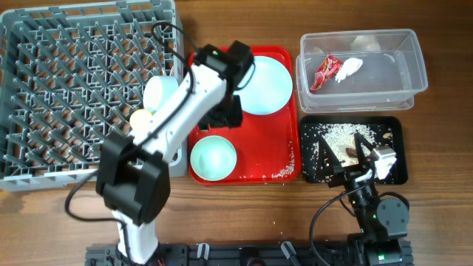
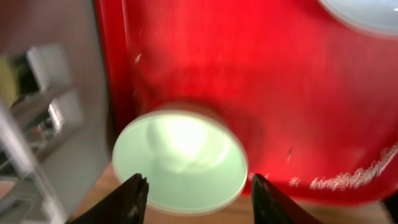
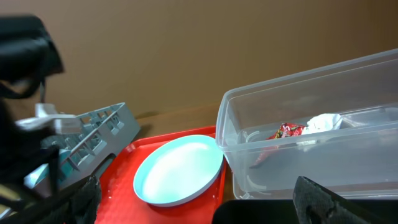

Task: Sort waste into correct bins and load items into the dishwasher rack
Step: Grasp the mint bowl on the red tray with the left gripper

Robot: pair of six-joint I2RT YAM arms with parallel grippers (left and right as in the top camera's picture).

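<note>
My left gripper [image 1: 222, 114] is open and empty above the red tray, just over the pale green bowl [image 1: 213, 157]; in the left wrist view its fingers [image 2: 198, 193] straddle the bowl's [image 2: 180, 162] near rim. The light blue plate [image 1: 262, 85] lies on the red tray, and also shows in the right wrist view [image 3: 180, 171]. A light blue bowl [image 1: 159, 92] and a yellow cup [image 1: 140, 118] sit at the grey rack's [image 1: 66, 89] right edge. The red wrapper [image 1: 325, 72] and white napkin [image 1: 349, 68] lie in the clear tub [image 1: 417, 63]. My right gripper [image 1: 344, 159] is open and empty over the black tray [image 1: 351, 119], which holds rice. I see no fork or spoon.
The red serving tray [image 1: 259, 148] lies between the rack and the bins, with loose rice grains [image 1: 284, 171] at its front right corner. The left arm reaches across the rack's right edge. The tub stands behind the black tray.
</note>
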